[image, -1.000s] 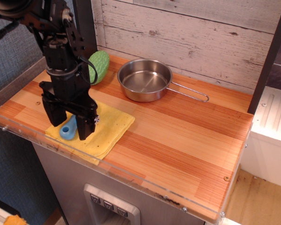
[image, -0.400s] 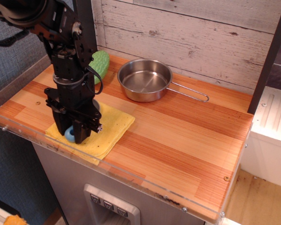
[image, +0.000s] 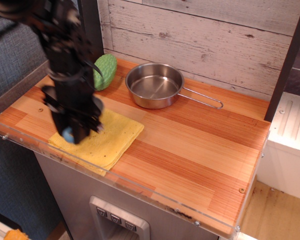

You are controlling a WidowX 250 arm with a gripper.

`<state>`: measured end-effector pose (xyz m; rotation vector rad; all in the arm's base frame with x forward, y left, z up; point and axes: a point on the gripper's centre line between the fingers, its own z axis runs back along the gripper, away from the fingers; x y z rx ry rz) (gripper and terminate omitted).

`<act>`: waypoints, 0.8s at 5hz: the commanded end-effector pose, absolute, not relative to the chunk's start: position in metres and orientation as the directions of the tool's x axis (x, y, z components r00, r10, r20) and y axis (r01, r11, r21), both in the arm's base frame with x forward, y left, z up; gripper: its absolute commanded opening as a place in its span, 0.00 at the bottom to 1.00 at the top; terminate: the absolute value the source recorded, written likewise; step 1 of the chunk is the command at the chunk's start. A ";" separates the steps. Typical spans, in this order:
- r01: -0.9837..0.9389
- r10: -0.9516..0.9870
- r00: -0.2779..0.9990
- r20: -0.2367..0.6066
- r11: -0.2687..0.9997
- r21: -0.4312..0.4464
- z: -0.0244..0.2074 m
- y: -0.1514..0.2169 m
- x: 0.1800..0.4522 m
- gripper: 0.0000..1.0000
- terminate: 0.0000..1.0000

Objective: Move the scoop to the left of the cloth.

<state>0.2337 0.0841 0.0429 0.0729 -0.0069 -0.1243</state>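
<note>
the gripper [image: 72, 136] is low over the front left part of the counter [image: 200, 150], its black body blurred by motion. its jaws stand close together around the scoop [image: 67, 134], of which only a small patch of light-blue handle shows at the gripper's left lower edge; the grip looks clenched on that handle, though the blur hides the contact itself. whether the scoop touches the cloth or is just above it cannot be told.

the cloth [image: 112, 137], yellow and folded, lies flat near the front left corner of the counter, one corner reaching toward the front edge. the scoop is over the cloth's left part, not beyond its left edge.

a bumpy green vegetable [image: 105, 71] rests at the back left, near the wall. just beside it, to its right, a steel pan [image: 154, 85] sits near the back edge, its wire handle pointing toward the right edge.
</note>
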 end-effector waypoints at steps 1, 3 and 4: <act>0.007 -0.008 1.000 0.017 0.996 0.091 0.073 0.183 0.245 0.00 0.00; 0.105 -0.101 0.989 -0.109 0.994 0.030 0.020 0.205 0.265 0.00 0.00; 0.159 -0.154 0.979 -0.134 0.987 0.028 0.009 0.193 0.269 0.00 0.00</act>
